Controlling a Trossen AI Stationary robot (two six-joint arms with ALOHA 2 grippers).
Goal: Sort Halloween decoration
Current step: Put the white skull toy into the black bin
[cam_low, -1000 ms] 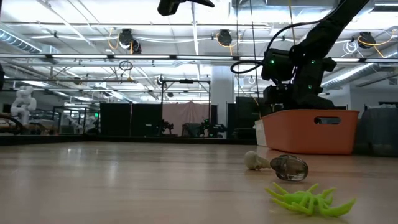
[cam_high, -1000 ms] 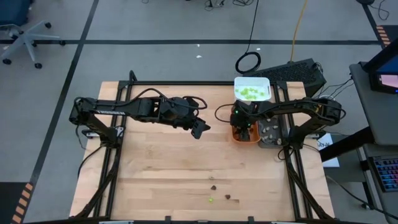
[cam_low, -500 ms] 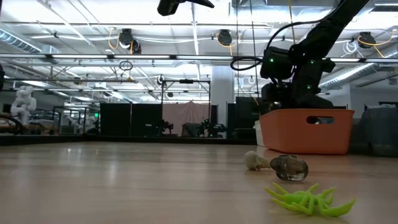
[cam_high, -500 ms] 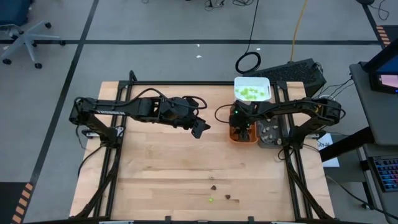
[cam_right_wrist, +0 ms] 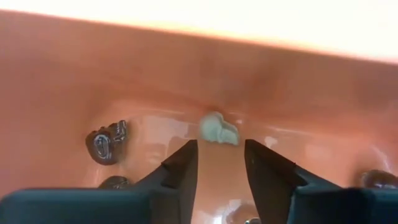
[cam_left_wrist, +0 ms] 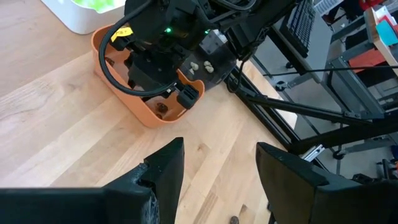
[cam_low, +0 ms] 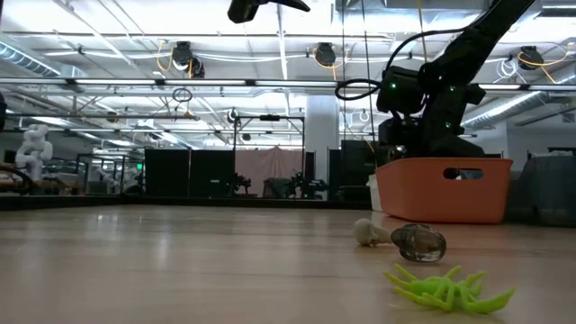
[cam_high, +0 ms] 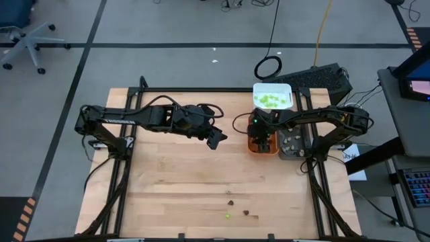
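Three Halloween decoration pieces lie near the table's front edge: a lime-green spider, a dark brown piece and a pale beige piece. My right gripper reaches down into the orange tray, open by a narrow gap. Its fingertips stand just short of a pale piece on the tray floor. Dark brown pieces lie beside it. My left gripper hangs open above the table's middle, holding nothing.
A white tray with lime-green pieces stands at the far right, behind the orange tray. A grey tray with pale pieces sits at the orange tray's right. Bare wood lies between the trays and the three loose pieces.
The orange tray has shifted slightly toward the table's left, with my right gripper inside it. My left arm has kept still.
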